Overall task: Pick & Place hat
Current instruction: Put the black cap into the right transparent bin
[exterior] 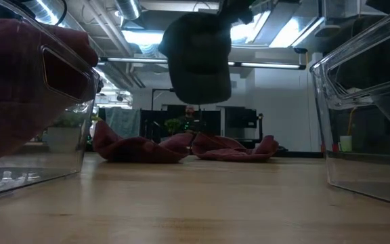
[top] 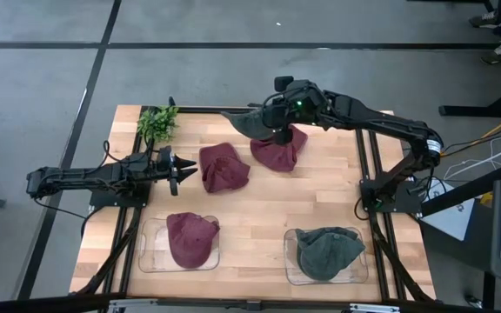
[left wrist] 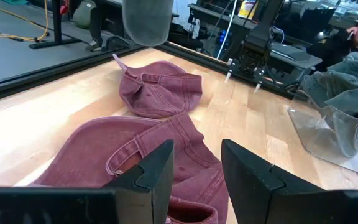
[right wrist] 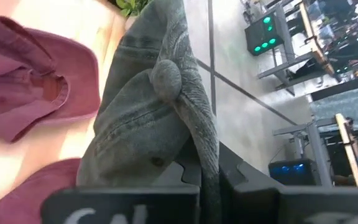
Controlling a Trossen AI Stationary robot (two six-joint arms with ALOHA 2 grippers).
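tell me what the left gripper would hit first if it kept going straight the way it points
Most likely the maroon hat lying right ahead of the open left gripper; a second maroon hat lies farther along the table, though exact depth is hard to judge.

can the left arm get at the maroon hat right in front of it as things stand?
Probably yes. The left end effector is open and sits just beside the maroon hat, with nothing between them. In the left wrist view the hat lies directly past the fingers. The right end effector holds a grey hat farther back.
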